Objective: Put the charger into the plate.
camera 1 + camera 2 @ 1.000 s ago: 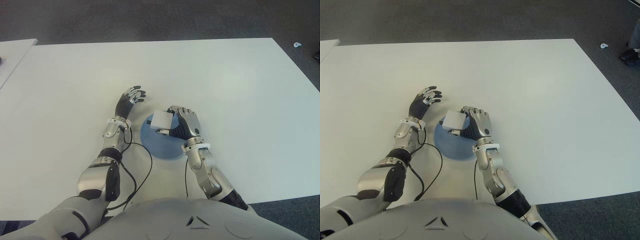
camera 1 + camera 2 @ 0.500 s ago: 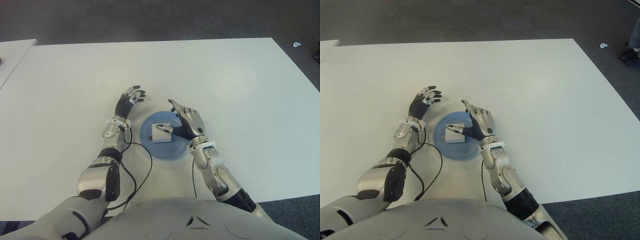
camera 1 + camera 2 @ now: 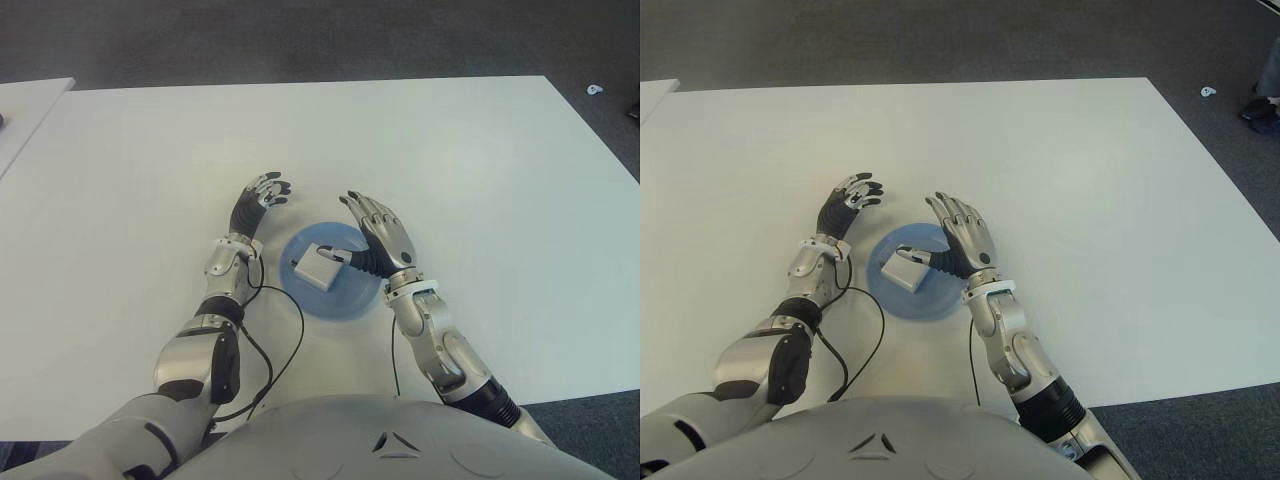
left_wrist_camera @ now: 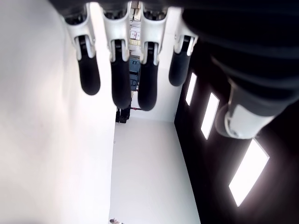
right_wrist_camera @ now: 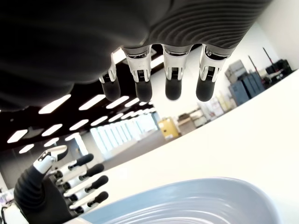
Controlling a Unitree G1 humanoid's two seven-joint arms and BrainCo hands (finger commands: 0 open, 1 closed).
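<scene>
Small white cube-shaped charger (image 3: 317, 267) lies inside round blue plate (image 3: 345, 297) on white table (image 3: 480, 170). Right hand (image 3: 380, 235) at plate's 2 o'clock, fingers spread, thumb by charger, holding nothing. Left hand (image 3: 260, 197) at plate's 10 o'clock, fingers relaxed, empty.

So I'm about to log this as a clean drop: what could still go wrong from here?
The charger lies tilted in the blue plate, so it may slide or tip toward the rim. The right hand, fingers spread, has its thumb close to the charger; pulling back could nudge it out. The open left hand shows just left of the plate and could bump it if it moves.
</scene>
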